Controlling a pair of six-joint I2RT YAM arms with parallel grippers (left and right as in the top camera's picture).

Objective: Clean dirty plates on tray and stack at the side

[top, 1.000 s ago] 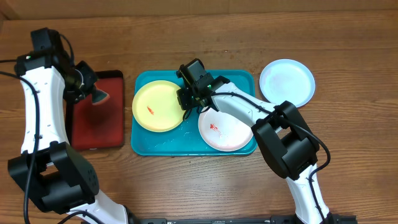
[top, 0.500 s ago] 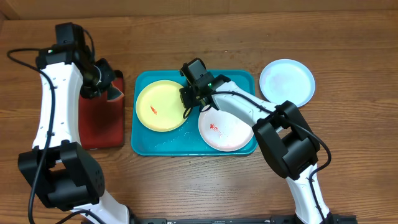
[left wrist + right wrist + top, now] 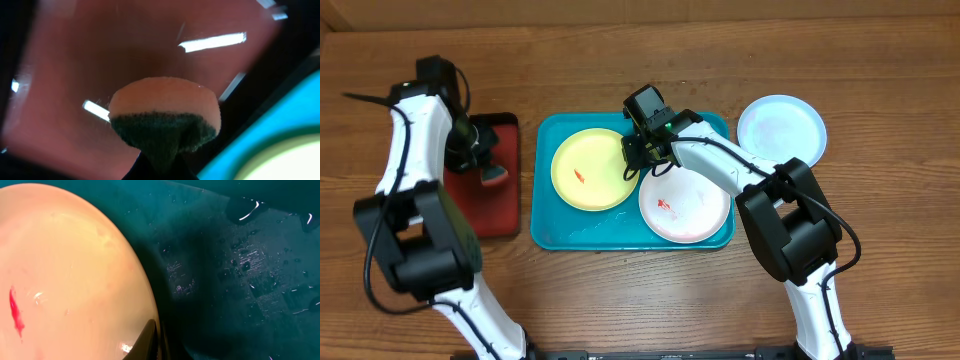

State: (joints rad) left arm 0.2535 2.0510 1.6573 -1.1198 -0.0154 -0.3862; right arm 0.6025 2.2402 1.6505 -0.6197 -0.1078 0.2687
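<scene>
The right tool pinches the right rim of the lime-green plate on the blue tray, while the left tool pinches a sponge over the red tray.

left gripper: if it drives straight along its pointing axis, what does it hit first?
The left gripper is shut on a sponge that sticks out ahead of it, so the sponge leads. Straight on, it would probably meet the dark red tray first; the gap is hard to judge.

Turquoise tray; yellow-green plate, white plate red-smeared; pale-blue plate; dark-red tray; orange, dark-green sponge.
</scene>
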